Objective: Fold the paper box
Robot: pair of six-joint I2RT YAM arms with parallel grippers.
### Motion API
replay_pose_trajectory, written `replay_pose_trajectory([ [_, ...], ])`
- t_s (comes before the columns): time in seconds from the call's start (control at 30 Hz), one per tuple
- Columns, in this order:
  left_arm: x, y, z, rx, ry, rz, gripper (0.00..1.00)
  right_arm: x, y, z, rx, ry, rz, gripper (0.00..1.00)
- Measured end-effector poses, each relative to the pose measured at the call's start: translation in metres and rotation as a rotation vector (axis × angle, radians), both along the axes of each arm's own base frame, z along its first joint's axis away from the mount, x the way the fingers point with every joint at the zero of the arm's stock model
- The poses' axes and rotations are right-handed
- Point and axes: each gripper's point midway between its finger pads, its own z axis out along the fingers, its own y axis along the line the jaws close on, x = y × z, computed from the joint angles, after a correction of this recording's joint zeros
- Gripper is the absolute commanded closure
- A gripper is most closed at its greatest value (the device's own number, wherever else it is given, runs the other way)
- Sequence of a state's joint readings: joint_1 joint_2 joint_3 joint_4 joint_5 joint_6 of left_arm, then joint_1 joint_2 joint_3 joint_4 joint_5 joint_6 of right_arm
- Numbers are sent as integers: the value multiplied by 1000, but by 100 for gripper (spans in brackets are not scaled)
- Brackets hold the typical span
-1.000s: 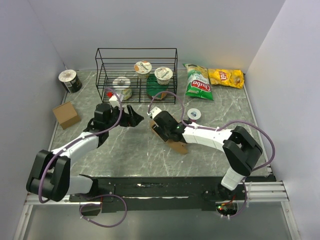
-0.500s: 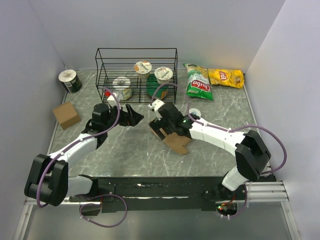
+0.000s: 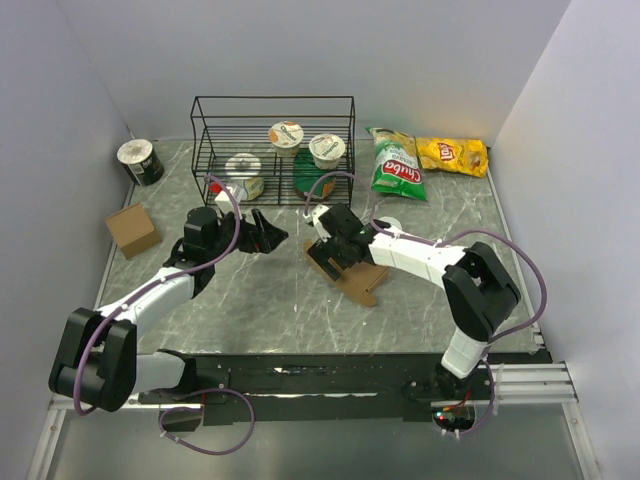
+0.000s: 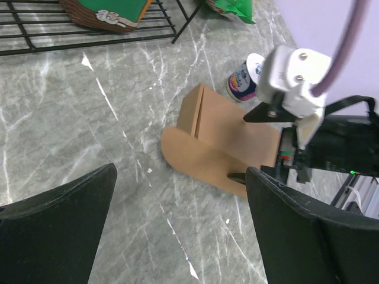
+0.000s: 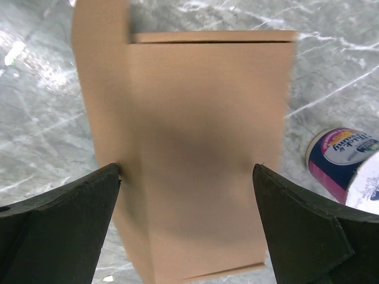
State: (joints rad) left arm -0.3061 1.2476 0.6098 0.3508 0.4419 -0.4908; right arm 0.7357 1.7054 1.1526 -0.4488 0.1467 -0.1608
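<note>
Right wrist view showed the right gripper (image 5: 186,171) with its jaws spread wide, one dark finger on each side of the paper box (image 5: 201,148). The left finger's tip sat right at the carton's edge, though whether it pressed on the cardboard could not be told. The box was plain brown cardboard, lying flat on the grey marbled table (image 3: 250,300) in front of the black wire rack (image 3: 272,150), toward the rack's right end. In the left wrist view a rounded flap stuck out from the box's end on the side facing the left arm, and a crease ran along its top face. A small tub with a pink and blue label (image 5: 340,160) stood just beside the box, in front of the rack's right corner. The left gripper (image 4: 180,177) was also wide open with nothing between its fingers, poised over bare table in front of the rack's middle and aimed at the box, near it but apart from it. On the rack sat three lidded cups (image 3: 286,136) and a green-labelled item. To the right of the rack lay a green snack bag (image 3: 397,165) and, farther right, a yellow one (image 3: 452,155). Left of the rack stood a dark can (image 3: 140,162), and in front of that, well left of the rack, was a small cube-like cardboard box (image 3: 132,229).
</note>
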Motion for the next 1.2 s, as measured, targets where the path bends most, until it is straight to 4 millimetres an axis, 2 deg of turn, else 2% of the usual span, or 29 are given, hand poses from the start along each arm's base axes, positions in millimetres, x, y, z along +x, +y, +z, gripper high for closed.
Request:
replay_pose_trajectory([
  [0.13, -1, -3, 2, -7, -10, -23, 4, 4, -5, -6, -19, 16, 0, 0],
  [0.37, -3, -9, 7, -22, -37, -64, 4, 20, -22, -4, 8, 28, -47, 0],
  [0.5, -4, -11, 7, -23, -44, -85, 4, 23, -24, -4, 36, 45, -48, 0],
  [0.77, -4, -17, -1, -24, -40, -124, 4, 29, -20, 10, 63, 46, -49, 0],
  [0.97, -4, -19, -3, -28, -36, -140, 4, 45, -26, 22, 88, 27, -83, 0],
  [1.2, -6, -20, -2, -33, -40, -151, 4, 52, -28, 4, 91, 82, -96, 0],
])
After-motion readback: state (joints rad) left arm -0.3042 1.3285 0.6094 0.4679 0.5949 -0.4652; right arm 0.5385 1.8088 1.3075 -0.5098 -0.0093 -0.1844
